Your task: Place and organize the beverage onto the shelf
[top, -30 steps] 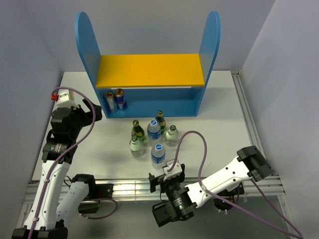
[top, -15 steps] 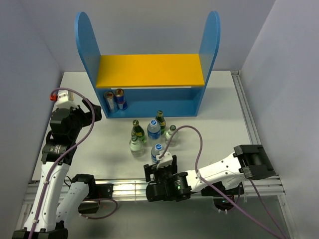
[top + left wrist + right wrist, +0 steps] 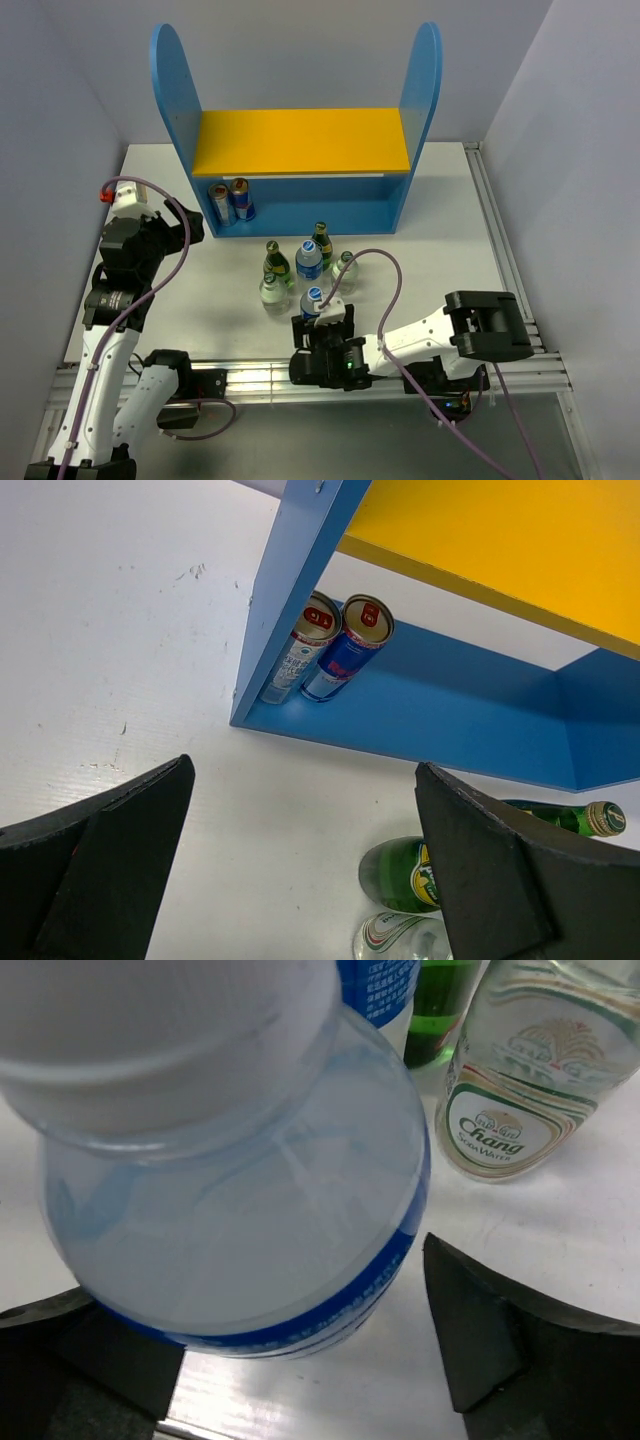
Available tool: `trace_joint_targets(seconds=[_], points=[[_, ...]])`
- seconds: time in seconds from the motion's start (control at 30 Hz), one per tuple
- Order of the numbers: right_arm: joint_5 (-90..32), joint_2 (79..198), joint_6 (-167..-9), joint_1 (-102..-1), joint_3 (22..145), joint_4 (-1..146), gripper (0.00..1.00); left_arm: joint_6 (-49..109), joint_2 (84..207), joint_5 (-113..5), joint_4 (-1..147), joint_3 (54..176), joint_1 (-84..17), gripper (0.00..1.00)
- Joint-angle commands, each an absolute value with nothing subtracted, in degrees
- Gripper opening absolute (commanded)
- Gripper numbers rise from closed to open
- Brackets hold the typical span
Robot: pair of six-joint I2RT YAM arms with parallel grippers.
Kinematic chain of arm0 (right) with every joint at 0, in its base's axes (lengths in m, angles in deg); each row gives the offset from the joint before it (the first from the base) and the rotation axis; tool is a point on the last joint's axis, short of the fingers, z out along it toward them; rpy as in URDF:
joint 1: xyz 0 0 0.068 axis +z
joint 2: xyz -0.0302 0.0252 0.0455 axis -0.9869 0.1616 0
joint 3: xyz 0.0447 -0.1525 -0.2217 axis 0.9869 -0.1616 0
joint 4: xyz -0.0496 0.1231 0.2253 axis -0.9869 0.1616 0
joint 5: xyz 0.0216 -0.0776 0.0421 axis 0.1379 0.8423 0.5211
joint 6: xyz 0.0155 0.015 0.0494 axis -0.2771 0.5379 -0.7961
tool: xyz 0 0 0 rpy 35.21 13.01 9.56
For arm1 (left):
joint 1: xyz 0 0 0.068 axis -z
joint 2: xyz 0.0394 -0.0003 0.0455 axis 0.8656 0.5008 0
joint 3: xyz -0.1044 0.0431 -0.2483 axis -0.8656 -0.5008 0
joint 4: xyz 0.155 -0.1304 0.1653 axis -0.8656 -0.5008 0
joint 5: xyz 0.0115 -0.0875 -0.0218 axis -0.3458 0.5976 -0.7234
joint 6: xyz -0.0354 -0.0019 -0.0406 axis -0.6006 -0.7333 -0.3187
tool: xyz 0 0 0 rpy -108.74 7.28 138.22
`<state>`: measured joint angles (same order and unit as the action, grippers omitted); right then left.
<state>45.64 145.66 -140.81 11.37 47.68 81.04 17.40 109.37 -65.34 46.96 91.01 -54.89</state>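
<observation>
**Claw check.** Locate the right claw [image 3: 300, 1325] at bottom centre of the overhead view. Read its jaws as apart, one on each side of the nearest plastic bottle [image 3: 230, 1160], with no squeeze evident. Locate the left claw [image 3: 300, 880] at the left of the overhead view. Read its jaws as wide apart, holding nothing and facing the shelf [image 3: 170, 90].

**Stock position.** Count six bottles upright on the table [image 3: 450, 220], grouped at centre frame just in front of the shelf. Besides the nearest one, note:
- second plastic bottle [image 3: 309, 262]
- green glass bottles [image 3: 322, 238]
- clear glass bottles [image 3: 344, 270]

Record none on the shelf yet. Note two cans [image 3: 230, 202] at the left end of the lower tier.

**Handling.**
- Treat the plastic bottle as probably light, with a thin, soft wall and a smooth, slippery label.
- Take hold at the labelled mid-body, below the shoulder, never at the cap.
- Close gently to avoid denting.
- Treat the glass as stiff, likely heavier, and breakable.
- Lift straight up, since a clear glass bottle stands just beside, at the upper right of the right wrist view.
</observation>
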Motion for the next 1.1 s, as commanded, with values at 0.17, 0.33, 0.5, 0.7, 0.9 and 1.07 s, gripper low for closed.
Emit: trace_joint_targets(seconds=[0.17, 0.33, 0.5, 0.7, 0.9, 1.07], points=[[51.1, 147.2, -141.3, 10.7, 50.5, 81.7, 0.23, 18.5, 109.1, -65.1, 47.7, 92.1, -55.2, 0.99], [53.7, 142.5, -147.0, 14.0, 59.7, 102.8, 0.00, 18.6, 109.0, -65.2, 47.8, 92.1, -55.2, 0.99], [56.9, 136.8, -152.2, 17.4, 76.5, 127.8, 0.00, 18.6, 109.0, -65.1, 47.7, 92.2, -55.4, 0.99], [60.0, 127.9, -123.1, 15.0, 90.6, 120.8, 0.00, 18.3, 109.2, -65.4, 47.7, 92.2, -55.6, 0.99], [44.2, 122.3, -87.3, -2.0, 95.7, 87.3, 0.00, 17.7, 110.4, -65.6, 48.6, 92.2, -56.3, 0.98], [34.2, 128.4, -79.1, -15.2, 108.0, 88.3, 0.00, 16.6, 112.7, -65.1, 50.0, 93.9, -56.5, 0.98]])
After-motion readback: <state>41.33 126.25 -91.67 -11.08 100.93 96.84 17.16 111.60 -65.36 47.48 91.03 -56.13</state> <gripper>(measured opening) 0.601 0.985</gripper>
